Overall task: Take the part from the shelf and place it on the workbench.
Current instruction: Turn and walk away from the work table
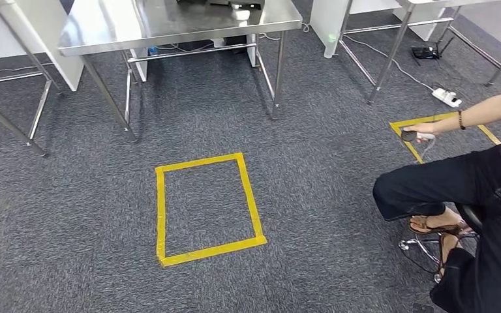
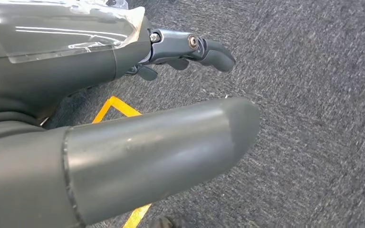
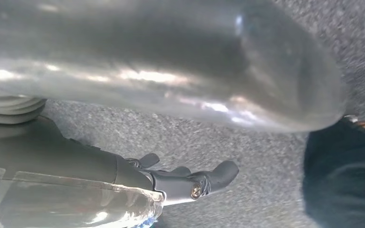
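Both hands hang loose, left hand and right hand holding nothing; the robot should walk squarely onto the yellow tape square before reaching.

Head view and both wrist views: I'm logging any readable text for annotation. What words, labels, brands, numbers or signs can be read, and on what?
None can be read.
Yellow tape rectangle on the carpet: a plain outline, no lettering.
Steel table: no label visible.
White power strip: too small to show any marking.
Left robot hand and right robot hand: no print visible.
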### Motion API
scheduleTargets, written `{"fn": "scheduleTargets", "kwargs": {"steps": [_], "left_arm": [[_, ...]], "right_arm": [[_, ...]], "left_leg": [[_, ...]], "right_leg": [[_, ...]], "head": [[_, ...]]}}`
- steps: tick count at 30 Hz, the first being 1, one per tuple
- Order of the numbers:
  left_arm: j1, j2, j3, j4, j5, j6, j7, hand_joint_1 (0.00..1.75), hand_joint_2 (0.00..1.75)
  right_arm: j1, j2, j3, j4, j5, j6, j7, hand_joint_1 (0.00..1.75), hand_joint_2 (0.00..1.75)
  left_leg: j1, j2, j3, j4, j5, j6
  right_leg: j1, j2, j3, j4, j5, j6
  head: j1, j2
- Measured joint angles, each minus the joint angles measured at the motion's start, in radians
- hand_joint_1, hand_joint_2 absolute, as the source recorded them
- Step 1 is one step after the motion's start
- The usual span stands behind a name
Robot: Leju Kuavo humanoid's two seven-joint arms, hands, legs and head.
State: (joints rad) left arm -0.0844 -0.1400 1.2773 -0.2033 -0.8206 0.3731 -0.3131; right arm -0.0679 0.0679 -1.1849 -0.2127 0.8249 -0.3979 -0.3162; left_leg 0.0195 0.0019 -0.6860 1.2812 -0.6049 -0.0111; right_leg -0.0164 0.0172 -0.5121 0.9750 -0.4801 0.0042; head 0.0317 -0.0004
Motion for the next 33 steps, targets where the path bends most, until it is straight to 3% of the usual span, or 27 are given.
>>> {"fn": "scheduleTargets", "kwargs": {"steps": [1, 2, 4, 5, 7, 9, 11, 13, 14, 15, 16, 17, 19, 20, 22, 24, 26, 28, 30, 31, 32, 33], "left_arm": [[0.001, 0.0, 0.0, 0.0, 0.0, 0.0, 0.001, 0.0, 0.0], [0.001, 0.0, 0.0, 0.001, 0.001, 0.0, 0.001, 0.0, 0.0], [0.001, 0.001, 0.0, 0.001, 0.001, 0.0, 0.002, 0.0, 0.0], [0.001, 0.001, 0.0, 0.001, 0.001, 0.0, 0.002, 0.0, 0.0], [0.0, 0.002, -0.001, 0.002, 0.0, 0.0, 0.002, 0.0, 0.0], [-0.001, 0.001, -0.002, 0.002, 0.0, 0.001, 0.002, 0.0, 0.0], [-0.001, -0.001, -0.001, 0.002, 0.001, 0.003, 0.003, 0.0, 0.0], [0.0, -0.002, -0.001, 0.002, 0.003, 0.006, 0.003, 0.0, 0.0], [0.001, -0.003, -0.001, 0.002, 0.005, 0.007, 0.004, 0.0, 0.0], [0.001, -0.004, -0.001, 0.002, 0.007, 0.008, 0.004, 0.0, 0.0], [0.001, -0.005, -0.001, 0.002, 0.01, 0.01, 0.004, 0.0, 0.0], [0.001, -0.005, -0.001, 0.002, 0.012, 0.011, 0.005, 0.0, 0.0], [0.0, -0.007, -0.001, 0.002, 0.014, 0.012, 0.006, 0.0, 0.0], [0.0, -0.007, -0.001, 0.002, 0.014, 0.012, 0.006, 0.0, 0.0], [-0.001, -0.006, -0.001, 0.002, 0.015, 0.013, 0.006, 0.0, 0.0], [-0.004, -0.008, -0.001, 0.002, 0.015, 0.013, 0.006, 0.0, 0.0], [-0.005, -0.01, -0.001, 0.002, 0.015, 0.013, 0.006, 0.0, 0.0], [-0.004, -0.01, -0.001, 0.002, 0.015, 0.013, 0.006, 0.0, 0.0], [-0.001, -0.009, -0.001, 0.002, 0.015, 0.013, 0.006, 0.0, 0.0], [0.0, -0.009, -0.001, 0.002, 0.015, 0.013, 0.007, 0.0, 0.0], [0.001, -0.009, -0.001, 0.002, 0.015, 0.013, 0.007, 0.0, 0.0], [0.002, -0.009, -0.001, 0.002, 0.015, 0.013, 0.007, 0.0, 0.0]], "right_arm": [[0.001, 0.0, -0.001, 0.0, 0.0, 0.0, 0.0, 0.0, 0.0], [0.001, 0.0, -0.002, 0.0, 0.0, 0.0, 0.0, 0.0, 0.0], [0.0, 0.001, -0.003, 0.0, -0.001, 0.0, 0.0, 0.0, 0.0], [-0.002, 0.001, -0.004, 0.0, -0.001, 0.0, 0.0, 0.0, 0.0], [-0.004, 0.002, -0.007, 0.0, -0.003, 0.001, 0.0, 0.0, 0.0], [-0.003, 0.002, -0.01, 0.0, -0.004, 0.001, 0.0, 0.0, 0.0], [-0.002, 0.001, -0.011, 0.001, -0.006, 0.001, 0.0, 0.0, 0.0], [-0.006, 0.0, -0.012, 0.001, -0.006, 0.001, -0.001, 0.0, 0.0], [-0.007, 0.0, -0.012, 0.001, -0.006, 0.001, -0.002, 0.0, 0.0], [-0.007, 0.0, -0.012, 0.001, -0.006, 0.001, -0.002, 0.0, 0.0], [-0.006, 0.0, -0.012, 0.001, -0.005, 0.002, -0.003, 0.0, 0.0], [-0.005, 0.0, -0.012, 0.001, -0.005, 0.003, -0.004, 0.0, 0.0], [-0.006, -0.001, -0.012, 0.001, -0.003, 0.004, -0.005, 0.0, 0.0], [-0.009, -0.001, -0.012, 0.0, -0.002, 0.005, -0.006, 0.0, 0.0], [-0.011, 0.0, -0.012, 0.0, -0.003, 0.007, -0.006, 0.0, 0.0], [-0.008, 0.0, -0.013, 0.001, -0.008, 0.01, -0.006, 0.0, 0.0], [-0.007, 0.001, -0.016, 0.001, -0.016, 0.013, -0.004, 0.0, 0.0], [-0.008, 0.002, -0.019, 0.001, -0.02, 0.014, -0.003, 0.0, 0.0], [-0.008, 0.002, -0.02, 0.001, -0.022, 0.016, -0.003, 0.0, 0.0], [-0.007, 0.003, -0.021, 0.001, -0.023, 0.018, -0.003, 0.0, 0.0], [-0.006, 0.003, -0.023, 0.001, -0.024, 0.019, -0.004, 0.0, 0.0], [-0.006, 0.004, -0.024, 0.001, -0.024, 0.019, -0.004, 0.0, 0.0]], "left_leg": [[0.0, -0.002, 0.003, 0.002, 0.01, 0.004], [0.0, -0.005, 0.026, -0.036, 0.037, 0.01], [-0.001, -0.029, 0.1, -0.173, 0.1, 0.026], [-0.002, -0.043, 0.13, -0.23, 0.116, 0.032], [-0.006, -0.055, 0.153, -0.277, 0.12, 0.04], [-0.008, -0.037, 0.154, -0.29, 0.126, 0.045], [-0.005, -0.017, 0.157, -0.305, 0.135, 0.053], [-0.004, 0.007, 0.157, -0.311, 0.139, 0.057], [-0.004, 0.02, 0.156, -0.311, 0.139, 0.058], [-0.004, 0.032, 0.155, -0.311, 0.139, 0.057], [-0.003, 0.043, 0.154, -0.31, 0.139, 0.056], [-0.001, 0.055, 0.154, -0.309, 0.138, 0.054], [0.001, 0.076, 0.156, -0.303, 0.133, 0.044], [0.0, 0.086, 0.156, -0.299, 0.129, 0.037], [-0.004, 0.101, 0.159, -0.295, 0.124, 0.022], [-0.002, 0.113, 0.165, -0.295, 0.122, 0.01], [0.004, 0.084, 0.156, -0.265, 0.092, 0.001], [0.007, 0.027, 0.108, -0.154, 0.018, -0.002], [0.007, 0.001, 0.049, -0.024, -0.039, -0.001], [0.007, -0.003, 0.036, 0.002, -0.039, 0.001], [0.007, -0.005, 0.043, -0.013, -0.018, 0.004], [0.007, -0.012, 0.068, -0.065, 0.018, 0.008]], "right_leg": [[0.003, 0.011, -0.001, 0.001, 0.001, -0.001], [0.006, 0.022, -0.001, 0.001, 0.001, -0.001], [0.013, 0.043, 0.001, 0.004, 0.001, -0.001], [0.016, 0.053, 0.0, 0.005, 0.001, 0.001], [0.016, 0.069, -0.009, 0.007, 0.005, 0.008], [0.013, 0.078, -0.023, 0.009, 0.009, 0.019], [0.014, 0.049, -0.05, 0.052, -0.015, 0.023], [0.012, 0.01, -0.11, 0.172, -0.069, 0.021], [0.009, 0.001, -0.144, 0.24, -0.094, 0.023], [0.005, -0.003, -0.165, 0.287, -0.107, 0.029], [0.0, -0.007, -0.168, 0.297, -0.105, 0.039], [-0.006, -0.013, -0.149, 0.263, -0.088, 0.052], [-0.014, -0.046, -0.07, 0.117, -0.035, 0.076], [-0.014, -0.062, -0.038, 0.056, -0.016, 0.079], [-0.009, -0.074, -0.019, 0.012, -0.003, 0.065], [-0.009, -0.052, -0.024, 0.015, 0.001, 0.045], [-0.016, -0.032, -0.024, 0.013, 0.007, 0.029], [-0.018, -0.013, -0.028, 0.013, 0.013, 0.016], [-0.012, 0.01, -0.033, 0.013, 0.017, 0.008], [-0.01, 0.023, -0.034, 0.014, 0.018, 0.007], [-0.008, 0.038, -0.033, 0.014, 0.018, 0.007], [-0.007, 0.052, -0.032, 0.015, 0.019, 0.007]], "head": [[0.0, 0.0], [0.0, 0.0], [0.0, 0.0], [0.001, 0.0], [0.001, 0.0], [0.0, 0.0], [0.002, 0.0], [0.005, 0.0], [0.006, 0.0], [0.006, 0.0], [0.006, 0.0], [0.006, 0.0], [0.007, 0.0], [0.007, 0.0], [0.007, 0.0], [0.005, 0.0], [0.004, 0.0], [0.003, 0.0], [0.003, 0.0], [0.003, 0.0], [0.003, 0.0], [0.003, 0.0]]}}
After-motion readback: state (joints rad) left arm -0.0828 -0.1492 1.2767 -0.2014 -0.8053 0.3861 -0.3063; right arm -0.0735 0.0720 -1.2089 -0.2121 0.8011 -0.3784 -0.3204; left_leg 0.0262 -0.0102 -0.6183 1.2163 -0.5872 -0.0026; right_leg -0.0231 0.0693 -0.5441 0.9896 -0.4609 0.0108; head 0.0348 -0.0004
